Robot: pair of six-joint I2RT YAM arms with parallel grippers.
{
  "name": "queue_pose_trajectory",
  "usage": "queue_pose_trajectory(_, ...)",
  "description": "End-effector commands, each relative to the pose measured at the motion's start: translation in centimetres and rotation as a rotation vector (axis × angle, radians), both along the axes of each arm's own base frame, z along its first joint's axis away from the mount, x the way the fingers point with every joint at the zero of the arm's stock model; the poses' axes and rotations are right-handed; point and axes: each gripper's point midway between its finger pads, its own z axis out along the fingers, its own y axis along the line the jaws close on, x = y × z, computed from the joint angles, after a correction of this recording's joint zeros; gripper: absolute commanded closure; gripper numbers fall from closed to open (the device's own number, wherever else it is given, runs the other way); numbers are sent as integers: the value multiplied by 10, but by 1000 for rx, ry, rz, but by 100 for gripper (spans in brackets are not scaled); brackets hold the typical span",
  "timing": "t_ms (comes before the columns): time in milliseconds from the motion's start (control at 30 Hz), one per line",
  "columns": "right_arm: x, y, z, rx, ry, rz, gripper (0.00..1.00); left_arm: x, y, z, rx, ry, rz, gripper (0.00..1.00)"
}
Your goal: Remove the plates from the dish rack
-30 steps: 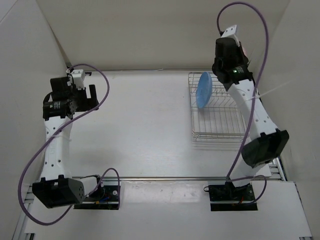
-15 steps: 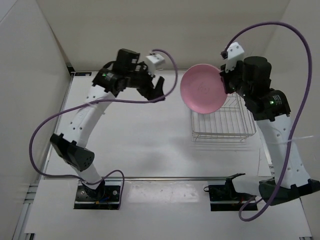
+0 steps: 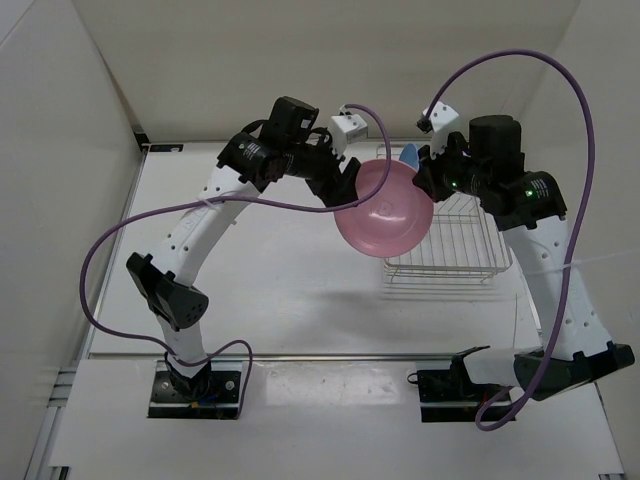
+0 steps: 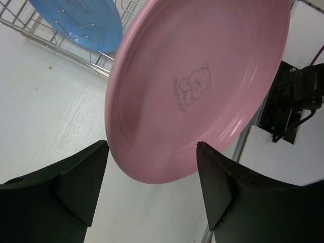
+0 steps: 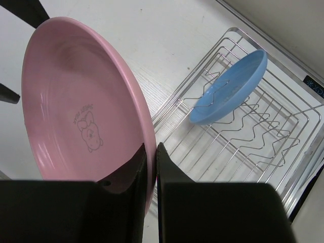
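My right gripper is shut on the rim of the pink plate and holds it in the air left of the dish rack. The pink plate hangs between the two arms. My left gripper is open, its fingers on either side of the pink plate's lower edge without touching it. It shows in the top view at the plate's left rim. The light blue plate stands tilted in the rack and shows in the left wrist view.
White walls enclose the table on the left, back and right. A purple cable loops over each arm. The right arm's base sits near the rack's front right corner.
The right gripper has carried the pink plate down and left from the rack. The left arm has swung from the far left across to the plate, its open fingers now straddling the plate's edge.
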Motion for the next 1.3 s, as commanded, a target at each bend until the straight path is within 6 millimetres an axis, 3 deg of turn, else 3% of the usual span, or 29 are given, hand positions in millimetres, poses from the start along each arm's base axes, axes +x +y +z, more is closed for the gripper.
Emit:
queue_pose_trajectory(0,-8,3,27,35,-77,37,100,2,-1,19,-30,-51,14,20)
queue_pose_trajectory(133,-8,-2,26,24,-81,16,100,8,2,21,-18,-81,38,22)
queue_pose_trajectory(267,-11,-1,25,29,-79,25,100,10,1,17,-12,-73,38,57)
queue_pose_trajectory(300,-11,-1,25,29,-79,25,100,11,0,19,-18,-80,38,70)
queue_pose_trajectory(333,-11,-1,25,29,-79,25,100,12,-1,15,-12,-74,38,74)
queue_pose_trajectory(500,-16,2,28,42,-85,46,100,14,-3,10,-11,-49,48,80)
queue_pose_trajectory(800,-23,5,30,63,-74,70,100,12,-16,-2,6,-31,40,77)
queue_pose_trajectory(833,-23,5,30,63,-74,70,100,15,-17,-7,16,-28,47,87)
queue_pose_trajectory(867,-24,7,30,67,-73,78,100,15,-20,-6,12,-30,57,89)
queue_pose_trajectory(1033,-27,8,29,78,-66,83,99,21,-24,-13,36,-36,124,89)
queue_pose_trajectory(1167,-21,1,14,70,-48,23,80,49,-9,-18,58,-66,330,89)
queue_pose_trajectory(1200,-13,-5,13,58,-65,-30,67,58,0,-21,69,-77,419,89)
queue_pose_trajectory(1267,-9,-9,5,55,-50,-57,69,64,10,-24,90,-93,482,89)
